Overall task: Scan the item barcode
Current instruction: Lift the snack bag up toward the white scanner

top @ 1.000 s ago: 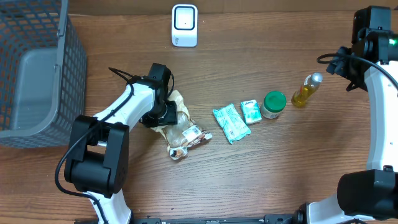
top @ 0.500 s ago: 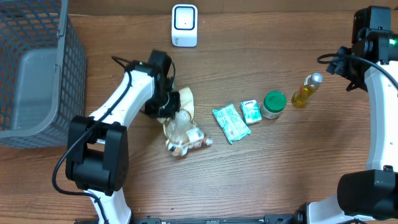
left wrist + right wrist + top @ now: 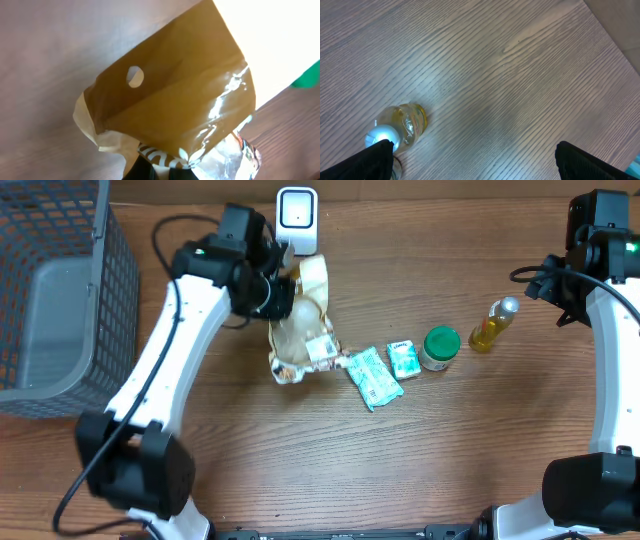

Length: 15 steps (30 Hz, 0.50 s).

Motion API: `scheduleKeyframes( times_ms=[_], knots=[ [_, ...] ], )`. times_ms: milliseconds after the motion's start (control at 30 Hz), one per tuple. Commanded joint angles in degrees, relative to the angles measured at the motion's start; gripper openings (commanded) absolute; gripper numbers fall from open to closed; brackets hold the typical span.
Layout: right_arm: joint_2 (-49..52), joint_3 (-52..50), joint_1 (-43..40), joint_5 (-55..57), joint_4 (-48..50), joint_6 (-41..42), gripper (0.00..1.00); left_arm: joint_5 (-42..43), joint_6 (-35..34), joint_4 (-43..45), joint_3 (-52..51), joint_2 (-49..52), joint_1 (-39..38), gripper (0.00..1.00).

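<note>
Overhead: left gripper (image 3: 283, 290) (clamped tight) holds snack bag (image 3: 298, 335).

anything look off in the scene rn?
Only the snack bag: the left pincer grips it near the scanner, and it hangs crumpled and twisted, so its barcode may not face the scanner cleanly. Nothing else stands out.

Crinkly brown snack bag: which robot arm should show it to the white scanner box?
Left. The left end effector is shut on the crinkly brown snack bag, right beside the white scanner box. The right end effector hangs open far away, near the small yellow bottle.
</note>
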Motion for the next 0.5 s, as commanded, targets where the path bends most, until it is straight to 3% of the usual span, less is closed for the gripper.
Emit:
scheduleKeyframes(
  times_ms=[0,167,467],
  knots=[
    [-0.04,0.44,0.07,0.13,0.26,0.42,1.0,1.55,4.2,1.46,3.85,-6.12,0.35,0.04],
    [-0.04,0.44,0.07,0.13,0.26,0.42,1.0,3.1,4.26,5.05,4.07,-11.19,0.35,0.04],
    [-0.04,0.44,0.07,0.13,0.26,0.42,1.0,5.18,4.57,1.57,4.07,-13.94,0.35,0.04]
  ],
)
